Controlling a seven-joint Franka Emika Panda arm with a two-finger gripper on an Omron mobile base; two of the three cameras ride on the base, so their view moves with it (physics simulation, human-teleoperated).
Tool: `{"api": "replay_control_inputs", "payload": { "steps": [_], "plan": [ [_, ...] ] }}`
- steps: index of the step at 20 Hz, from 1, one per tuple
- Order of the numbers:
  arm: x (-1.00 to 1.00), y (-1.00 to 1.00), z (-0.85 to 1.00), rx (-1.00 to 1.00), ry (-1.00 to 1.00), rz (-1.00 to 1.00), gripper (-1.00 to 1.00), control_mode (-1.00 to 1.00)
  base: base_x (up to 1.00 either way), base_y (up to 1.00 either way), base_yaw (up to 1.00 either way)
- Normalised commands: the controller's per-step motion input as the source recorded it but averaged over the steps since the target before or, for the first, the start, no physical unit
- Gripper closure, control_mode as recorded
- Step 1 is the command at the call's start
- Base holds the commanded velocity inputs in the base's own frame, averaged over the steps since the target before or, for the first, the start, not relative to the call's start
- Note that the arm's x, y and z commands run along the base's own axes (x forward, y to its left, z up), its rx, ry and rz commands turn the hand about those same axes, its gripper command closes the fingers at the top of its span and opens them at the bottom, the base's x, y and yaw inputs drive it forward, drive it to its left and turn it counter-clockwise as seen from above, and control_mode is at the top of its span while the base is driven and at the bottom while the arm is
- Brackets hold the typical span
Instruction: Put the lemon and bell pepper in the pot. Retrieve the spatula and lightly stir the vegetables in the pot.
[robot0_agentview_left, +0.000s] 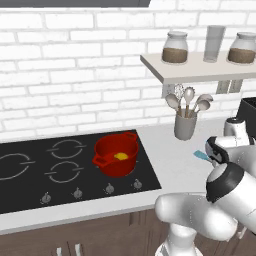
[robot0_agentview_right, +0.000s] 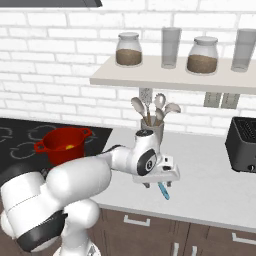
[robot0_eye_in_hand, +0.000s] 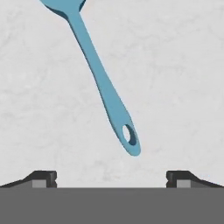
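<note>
A: Three burner rings (robot0_agentview_left: 15, 167) sit at the left of our view, on the black stove (robot0_agentview_left: 30, 192), and next comes the red pot (robot0_agentview_left: 116, 154) on the right-hand burner. We see the lemon (robot0_agentview_left: 121, 156) lying inside it; the pepper we cannot make out.

B: Agreed. Right of the stove we have pale grey counter (robot0_agentview_right: 210, 185), and on it the blue spatula (robot0_eye_in_hand: 98, 78) lies flat. How does it sit against the claw (robot0_eye_in_hand: 112, 177)?

A: In the hand view the handle runs down toward us at a slant, its holed end closest, stopping short of the two fingertips (robot0_eye_in_hand: 43, 178). Those stand far apart, wide open, gripping nothing. The spatula lies between them but ahead of them, untouched.

B: From the right base view we see the claw (robot0_agentview_right: 157, 186) hanging just above the counter, the spatula (robot0_agentview_right: 163, 191) poking out below it.

A: Behind it stands a grey cup of spoons (robot0_agentview_left: 185, 120) against the white brick wall (robot0_agentview_left: 65, 65). Above, a shelf (robot0_agentview_right: 170, 77) carries two jars (robot0_agentview_right: 129, 49) and tall glasses (robot0_agentview_right: 171, 47).

B: And at the far right edge we see a black toaster (robot0_agentview_right: 242, 145).
</note>
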Motion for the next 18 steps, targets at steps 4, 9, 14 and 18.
{"api": "replay_control_inputs", "payload": {
  "steps": [4,9,14,18],
  "plan": [
    [0.00,-0.59,-0.26,0.02,0.00,0.23,-1.00,-1.00,0.00,0.00,0.00],
    [0.02,-0.15,-0.38,0.00,0.00,0.32,-1.00,-1.00,0.00,0.00,0.00],
    [0.02,0.08,-0.36,0.00,0.00,0.29,-1.00,-1.00,0.00,0.00,0.00],
    [0.26,0.04,-0.30,0.00,0.00,0.15,-1.00,-1.00,0.00,0.00,0.00]
  ]
}}
